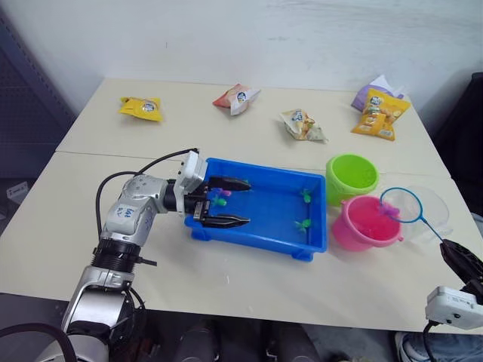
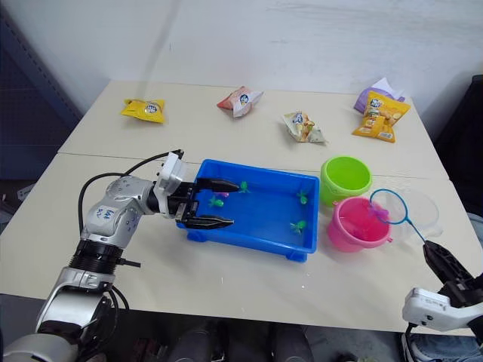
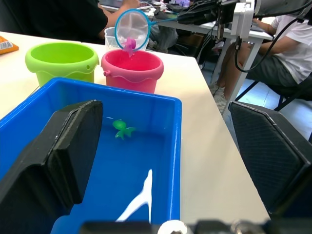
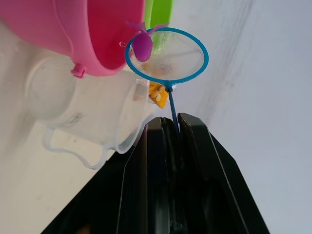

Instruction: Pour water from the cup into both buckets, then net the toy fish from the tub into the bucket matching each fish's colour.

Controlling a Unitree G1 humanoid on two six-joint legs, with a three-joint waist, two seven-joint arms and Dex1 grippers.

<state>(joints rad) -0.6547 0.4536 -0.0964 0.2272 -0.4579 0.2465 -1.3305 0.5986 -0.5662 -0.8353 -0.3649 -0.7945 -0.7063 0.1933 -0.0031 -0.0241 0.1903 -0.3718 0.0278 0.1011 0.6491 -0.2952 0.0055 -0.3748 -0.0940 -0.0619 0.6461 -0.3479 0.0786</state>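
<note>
The blue tub (image 1: 256, 240) lies mid-table with water and small green fish (image 1: 303, 225) in it. My left gripper (image 1: 247, 202) is open at the tub's left end, one finger over the water and the other outside the front wall. To the right stand the lime green bucket (image 1: 339, 188) and the pink bucket (image 1: 355, 237), with the clear cup (image 1: 436, 202) behind the pink one. My right gripper (image 4: 171, 124) is shut on the thin handle of the net (image 1: 401, 204). A pink fish (image 4: 142, 46) lies in the hoop at the pink bucket's rim.
Snack packets lie along the table's far side: yellow (image 1: 141, 108), red and white (image 1: 236, 97), pale (image 1: 303, 124), orange and purple (image 1: 381, 111). A seated person (image 3: 287, 44) shows past the table's right edge in the left wrist view.
</note>
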